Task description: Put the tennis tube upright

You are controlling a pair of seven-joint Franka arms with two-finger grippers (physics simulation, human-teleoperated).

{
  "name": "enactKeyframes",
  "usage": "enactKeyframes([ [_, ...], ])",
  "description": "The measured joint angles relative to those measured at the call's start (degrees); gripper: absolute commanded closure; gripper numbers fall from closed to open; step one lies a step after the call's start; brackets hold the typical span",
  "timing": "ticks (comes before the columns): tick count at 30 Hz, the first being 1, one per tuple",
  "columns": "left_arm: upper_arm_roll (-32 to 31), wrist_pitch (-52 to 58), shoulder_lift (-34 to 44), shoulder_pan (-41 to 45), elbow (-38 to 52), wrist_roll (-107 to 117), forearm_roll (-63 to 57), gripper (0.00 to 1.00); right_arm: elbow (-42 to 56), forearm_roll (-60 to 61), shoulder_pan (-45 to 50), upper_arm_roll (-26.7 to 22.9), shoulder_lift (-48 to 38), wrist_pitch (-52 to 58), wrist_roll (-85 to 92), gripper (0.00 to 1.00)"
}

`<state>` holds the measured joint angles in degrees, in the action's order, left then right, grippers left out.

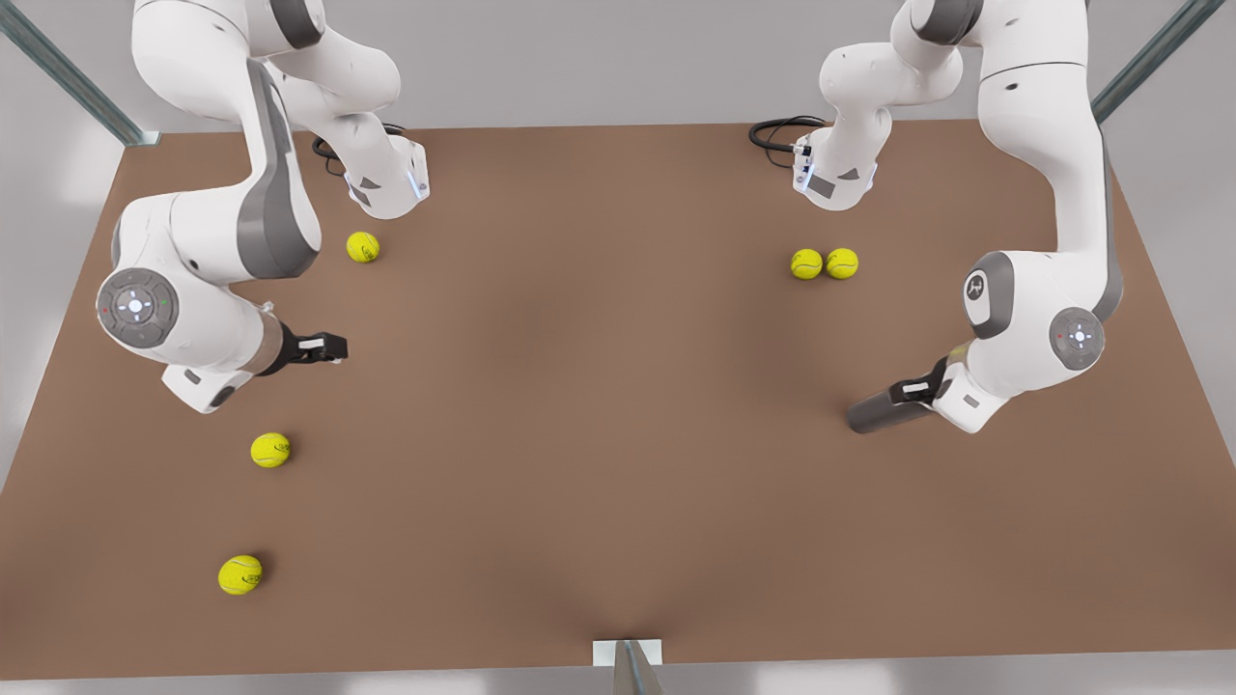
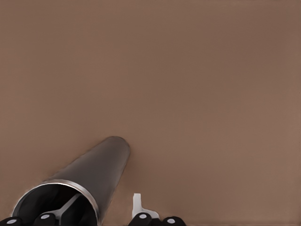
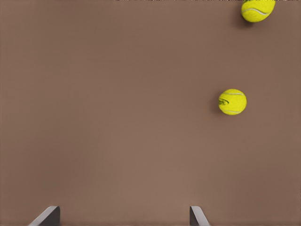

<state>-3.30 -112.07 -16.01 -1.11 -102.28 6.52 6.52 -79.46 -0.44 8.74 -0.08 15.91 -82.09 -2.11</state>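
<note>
Five fuzzy yellow-green tennis balls (image 1: 240,574) dot the matte brown table (image 1: 599,405); the smooth dark-grey tennis tube (image 1: 884,413) lies tilted at the front view's right, its light rim between the left gripper's open fingers, while the right gripper (image 1: 328,347) hovers open opposite

Five yellow-green tennis balls lie on one brown counter (image 1: 618,386): a single ball (image 1: 363,247) near the far side at the front view's left, a touching pair (image 1: 806,264) (image 1: 842,264) at the far right, and two separate balls (image 1: 270,450) (image 1: 240,574) toward the near left. One dark-grey tennis tube (image 1: 884,413) is present. Two white arms stand over the counter, each with one gripper: left gripper (image 1: 917,391), right gripper (image 1: 323,347).
</note>
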Motion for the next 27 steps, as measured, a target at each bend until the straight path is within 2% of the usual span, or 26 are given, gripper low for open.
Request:
enactKeyframes([
  [22,-0.9,3.9,1.1,0.1,3.8,1.3,-1.9,0.0,0.0,0.1,-0.3,0.0,0.2,0.0,0.0,0.0],
  [27,-0.9,11.5,0.4,-0.3,11.3,1.4,-1.9,0.0,0.0,0.1,-0.4,0.0,0.2,0.1,0.0,0.0],
])
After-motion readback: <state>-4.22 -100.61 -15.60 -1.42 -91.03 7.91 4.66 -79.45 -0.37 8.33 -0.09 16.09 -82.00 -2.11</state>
